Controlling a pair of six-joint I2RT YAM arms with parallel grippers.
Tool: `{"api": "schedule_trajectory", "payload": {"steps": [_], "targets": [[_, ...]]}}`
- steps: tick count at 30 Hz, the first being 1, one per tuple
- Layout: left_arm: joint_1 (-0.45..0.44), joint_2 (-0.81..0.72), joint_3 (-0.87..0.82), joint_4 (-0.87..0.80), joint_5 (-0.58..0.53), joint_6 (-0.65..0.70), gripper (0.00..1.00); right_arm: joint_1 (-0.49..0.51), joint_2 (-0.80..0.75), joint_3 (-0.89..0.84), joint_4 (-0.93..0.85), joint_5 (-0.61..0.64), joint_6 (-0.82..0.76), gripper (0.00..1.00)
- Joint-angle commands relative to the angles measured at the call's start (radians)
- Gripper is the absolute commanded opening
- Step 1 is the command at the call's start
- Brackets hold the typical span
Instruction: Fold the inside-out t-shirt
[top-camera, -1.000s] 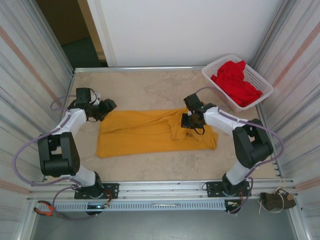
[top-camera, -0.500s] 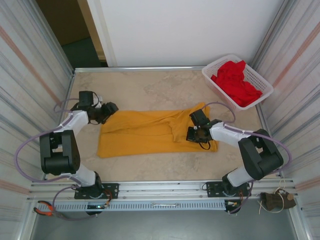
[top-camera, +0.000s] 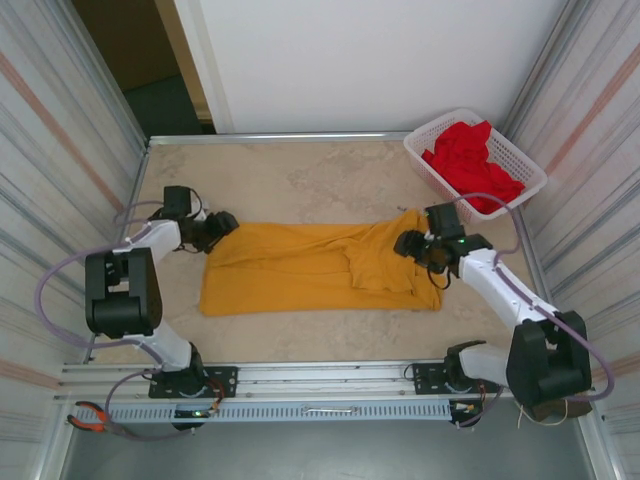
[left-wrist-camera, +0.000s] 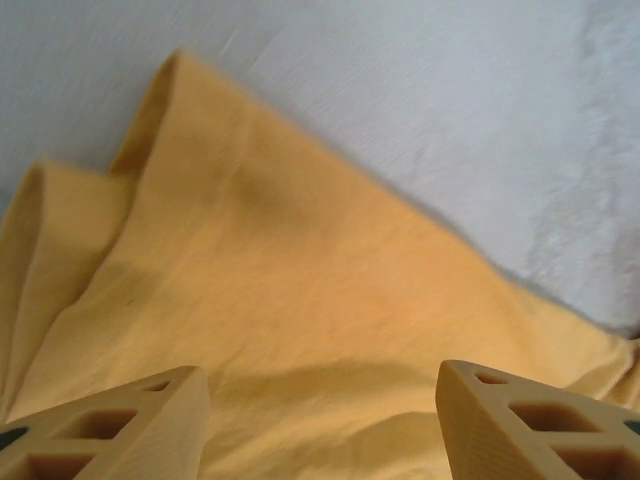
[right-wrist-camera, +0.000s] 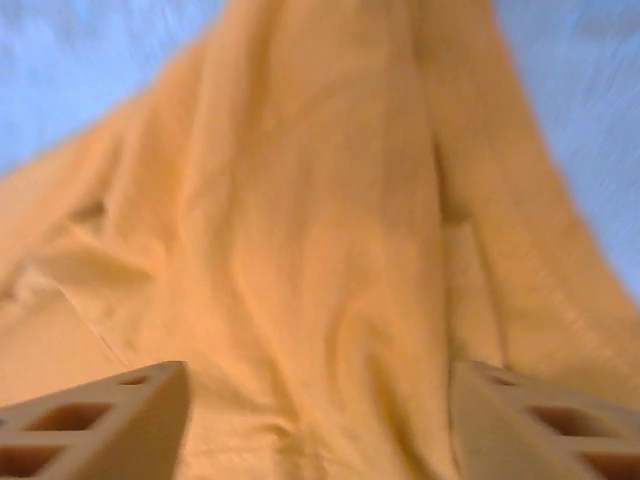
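Note:
The inside-out t-shirt (top-camera: 300, 272), mustard yellow, lies stretched left to right across the middle of the table, its right end bunched into folds. My left gripper (top-camera: 222, 223) sits at the shirt's far left corner. In the left wrist view its fingers (left-wrist-camera: 120, 425) stand apart over flat yellow cloth (left-wrist-camera: 300, 280) with nothing pinched, so the left gripper (left-wrist-camera: 320, 395) is open. My right gripper (top-camera: 408, 244) hovers at the shirt's right end. In the right wrist view the right gripper (right-wrist-camera: 320, 390) is open above wrinkled cloth (right-wrist-camera: 330, 230).
A white basket (top-camera: 413, 148) holding a red garment (top-camera: 475, 165) stands at the back right corner, close behind the right arm. Striped, curtain-like walls close in both sides. Bare tabletop (top-camera: 300, 175) lies beyond the shirt and in front of it.
The right gripper, shut on the shirt's right part, dragged it to the right, then opened and let go. The shirt now reaches further right. The left gripper shifted slightly.

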Motion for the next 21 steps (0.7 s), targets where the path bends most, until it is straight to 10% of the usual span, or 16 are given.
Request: {"api": "schedule_trajectory", "payload": {"steps": [1, 11, 21], "targets": [[-0.027, -0.093, 0.056, -0.013, 0.042, 0.007, 0.63, -0.115, -0.003, 0.013, -0.039, -0.099, -0.063, 0.77], [-0.395, -0.080, 0.114, 0.092, 0.031, -0.116, 0.64, -0.349, 0.149, -0.060, 0.116, -0.282, -0.087, 0.82], [-0.704, 0.192, 0.233, 0.250, 0.061, -0.190, 0.64, -0.356, 0.305, -0.057, 0.221, -0.373, -0.100, 0.82]]}}
